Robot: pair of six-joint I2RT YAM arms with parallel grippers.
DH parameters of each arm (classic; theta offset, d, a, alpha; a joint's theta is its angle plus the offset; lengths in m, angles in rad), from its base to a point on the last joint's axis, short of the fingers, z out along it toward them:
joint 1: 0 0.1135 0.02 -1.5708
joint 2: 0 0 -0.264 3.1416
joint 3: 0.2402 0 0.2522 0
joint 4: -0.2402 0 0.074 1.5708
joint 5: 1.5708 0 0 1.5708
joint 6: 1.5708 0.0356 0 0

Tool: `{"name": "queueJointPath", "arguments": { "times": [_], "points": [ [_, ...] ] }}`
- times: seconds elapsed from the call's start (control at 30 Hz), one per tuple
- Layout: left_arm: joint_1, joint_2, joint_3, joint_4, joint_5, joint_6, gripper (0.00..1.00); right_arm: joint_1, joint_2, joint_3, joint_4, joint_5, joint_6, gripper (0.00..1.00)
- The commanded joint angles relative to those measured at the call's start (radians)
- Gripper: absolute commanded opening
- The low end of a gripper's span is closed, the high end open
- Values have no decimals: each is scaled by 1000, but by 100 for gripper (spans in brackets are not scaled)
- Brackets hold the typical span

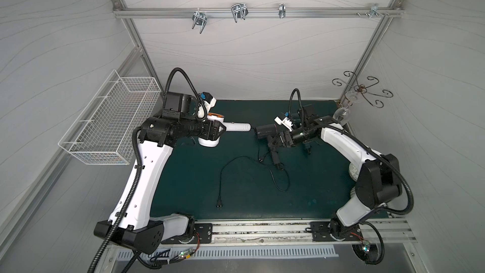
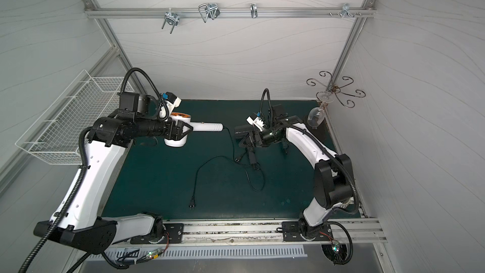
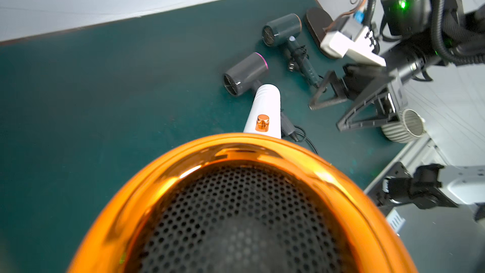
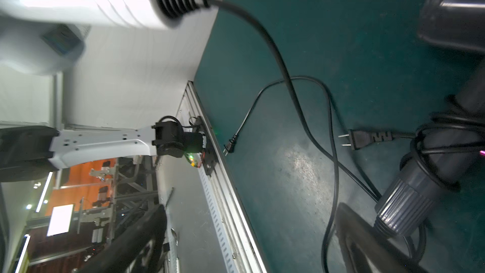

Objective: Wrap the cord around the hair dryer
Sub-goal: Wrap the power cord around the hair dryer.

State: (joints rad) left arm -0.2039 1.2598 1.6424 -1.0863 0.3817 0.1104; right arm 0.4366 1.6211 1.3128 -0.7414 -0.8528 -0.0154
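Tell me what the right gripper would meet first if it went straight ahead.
Probably the black cord hanging from the white hair dryer, which crosses before the open right gripper. Depth is unclear; it might reach the mat instead.

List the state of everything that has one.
white dryer: held off the mat
cord: unwrapped, loose on mat
left tool: shut on white dryer
right tool: open, empty
pink-ring dryer: lying, its cord wrapped
copper-ring dryer: lying, its cord wrapped
glass: hanging upside down
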Motion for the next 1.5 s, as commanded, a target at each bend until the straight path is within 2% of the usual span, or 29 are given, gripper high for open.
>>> {"name": "queueJointPath", "arguments": {
  "times": [0.0, 0.27, 0.5, 0.83, 1.07, 1.23, 1.47],
  "points": [
    [6, -44, 38, 97, -58, 5, 0, 91, -31, -41, -34, 133, -61, 95],
    [8, -74, 16, 106, -58, 4, 0, 209, 52, -24, -25, 335, -86, 84],
    [8, -91, -14, 107, -60, 0, 0, 314, 112, -54, 53, 433, -29, 78],
    [8, -114, -39, 108, -64, 5, 0, 327, 218, -56, 144, 587, 39, 65],
    [8, -126, -50, 116, -53, 0, 0, 336, 292, -35, 194, 607, 76, 54],
    [8, -125, -47, 120, -41, -8, 0, 364, 324, -19, 221, 616, 89, 37],
    [8, -129, -49, 113, -65, 0, 0, 360, 296, -24, 212, 625, 88, 0]
  ]
}}
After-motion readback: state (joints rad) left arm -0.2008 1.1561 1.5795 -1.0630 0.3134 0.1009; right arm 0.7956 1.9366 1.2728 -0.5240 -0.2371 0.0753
